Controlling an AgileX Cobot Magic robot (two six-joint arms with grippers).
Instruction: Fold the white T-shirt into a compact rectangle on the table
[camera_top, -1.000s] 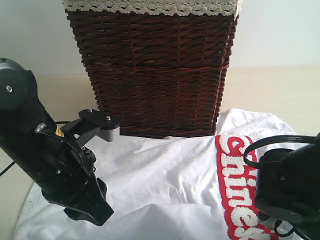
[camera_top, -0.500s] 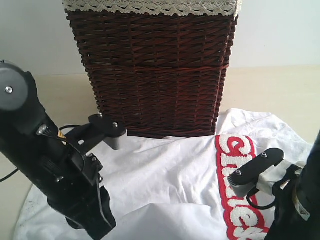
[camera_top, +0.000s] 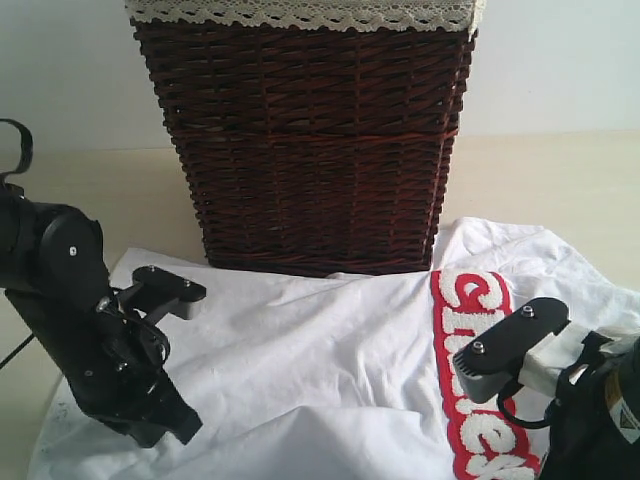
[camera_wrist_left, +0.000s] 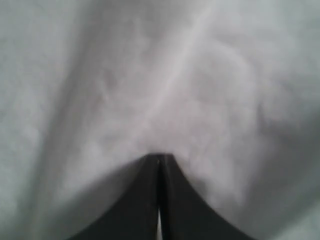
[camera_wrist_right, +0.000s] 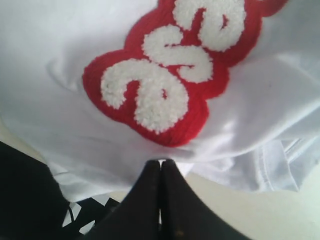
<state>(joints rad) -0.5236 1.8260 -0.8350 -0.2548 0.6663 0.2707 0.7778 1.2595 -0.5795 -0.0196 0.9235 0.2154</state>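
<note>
White T-shirt (camera_top: 340, 360) far edge meets basket (camera_top: 310, 150) base; open table (camera_top: 560, 180) rightward.

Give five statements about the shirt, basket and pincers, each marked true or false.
1. The wicker basket stands on the table behind the white T-shirt. True.
2. The shirt's red band lies on the left arm's side. False: it lies on the right arm's side.
3. Both pincers are open. False: the left pincer and the right pincer are shut on the shirt's fabric.
4. A lace-edged liner covers the basket's rim. True.
5. The shirt is folded into a compact rectangle. False: it lies spread out and wrinkled.
</note>
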